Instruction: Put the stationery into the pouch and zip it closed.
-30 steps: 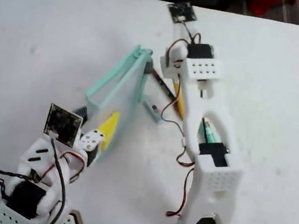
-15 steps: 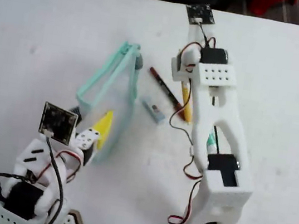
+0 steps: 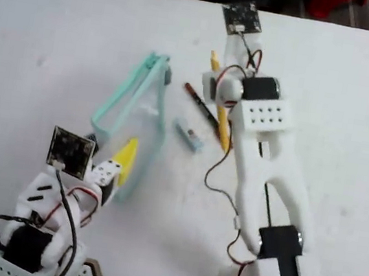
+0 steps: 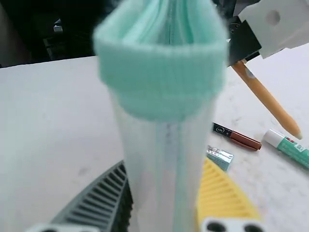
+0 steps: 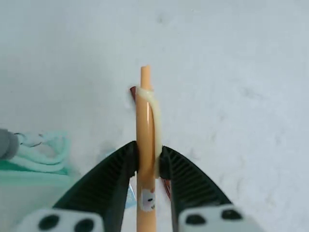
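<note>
Just beside the pouch's (image 3: pixel 132 113) far end, my right gripper (image 5: pixel 146 157) was clamped tight on the orange pen (image 5: pixel 146 125), about mid-barrel. My left gripper (image 4: pixel 166 193) pinched the pouch's near end and held it up on edge. The pen looked light, stiff and slick, so I judged a mid-barrel hold best to stop it pivoting. The pouch looked soft and floppy, best taken by its teal rim. A dark red pen (image 3: pixel 200 104) and a small pale-blue item (image 3: pixel 188 133) lay on the surface (image 3: pixel 61 36) near the pouch.
</note>
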